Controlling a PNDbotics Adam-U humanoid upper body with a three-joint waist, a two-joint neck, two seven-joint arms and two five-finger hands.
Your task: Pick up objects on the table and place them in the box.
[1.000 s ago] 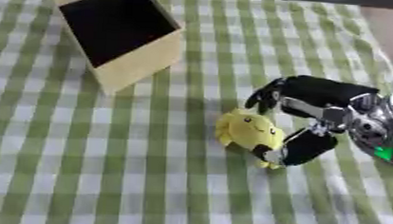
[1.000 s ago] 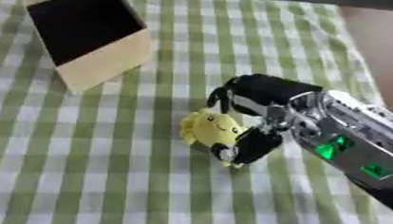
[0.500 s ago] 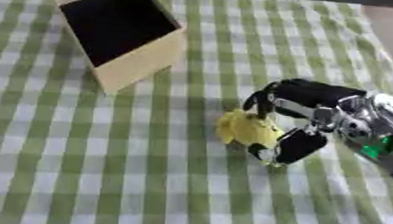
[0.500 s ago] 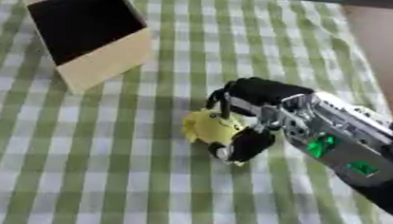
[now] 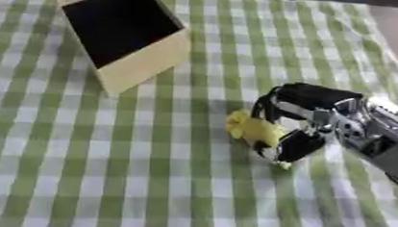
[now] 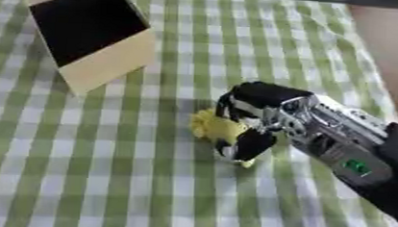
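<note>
A small yellow soft toy (image 5: 251, 128) lies on the green checked tablecloth, right of centre. My right hand (image 5: 307, 121) comes in from the right and is curled round the toy, fingers over its far side and thumb (image 5: 295, 146) on its near side. The open cream box (image 5: 121, 33) with a dark inside stands at the upper left, well away from the hand. My left hand shows in neither view.
The green and white checked cloth (image 5: 107, 169) covers the whole table. Its right edge (image 6: 382, 56) shows at the upper right, with a brown floor beyond.
My right hand has closed further round the yellow toy, thumb drawn in against it. The camera has not shifted, and the box and cloth sit as before.
</note>
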